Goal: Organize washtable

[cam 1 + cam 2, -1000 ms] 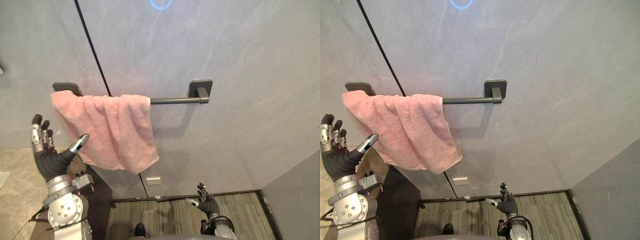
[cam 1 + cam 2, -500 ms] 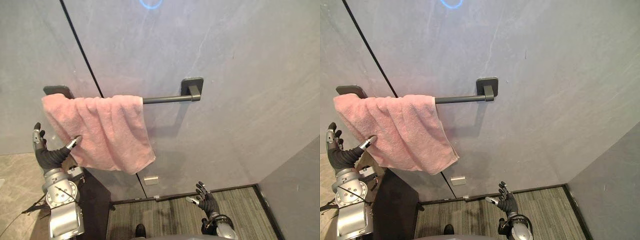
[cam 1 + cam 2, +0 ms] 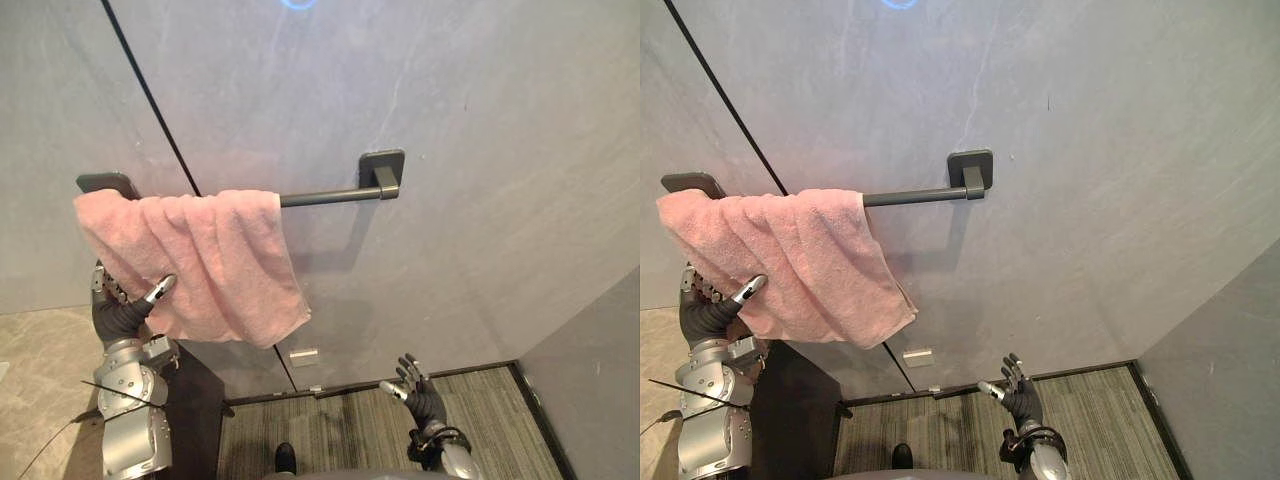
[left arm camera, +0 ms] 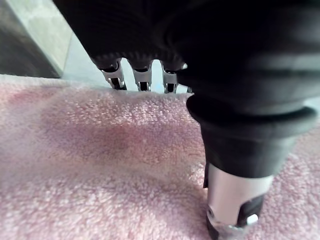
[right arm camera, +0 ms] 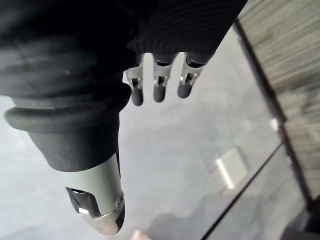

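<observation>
A pink towel (image 3: 210, 270) hangs bunched over the left part of a dark wall rail (image 3: 330, 196). My left hand (image 3: 120, 315) is raised at the towel's lower left edge. Its thumb (image 4: 235, 200) lies straight on the front of the cloth. The fingers (image 4: 142, 80) reach straight behind the towel edge, with their tips hidden. The hand is open, with the cloth between thumb and fingers, not gripped. My right hand (image 3: 420, 385) hangs low near the floor, open and empty, its fingers (image 5: 159, 85) spread towards the grey wall.
A grey wall with a dark vertical seam (image 3: 150, 110) fills the scene. A dark cabinet (image 3: 195, 410) stands below the towel, beside a beige stone surface (image 3: 40, 370). A small wall plate (image 3: 304, 357) sits low, above striped carpet (image 3: 340, 440).
My left hand has moved in from beside the towel to its lower left edge, so the thumb now rests on the cloth. The camera shifted slightly. The right hand stays low.
</observation>
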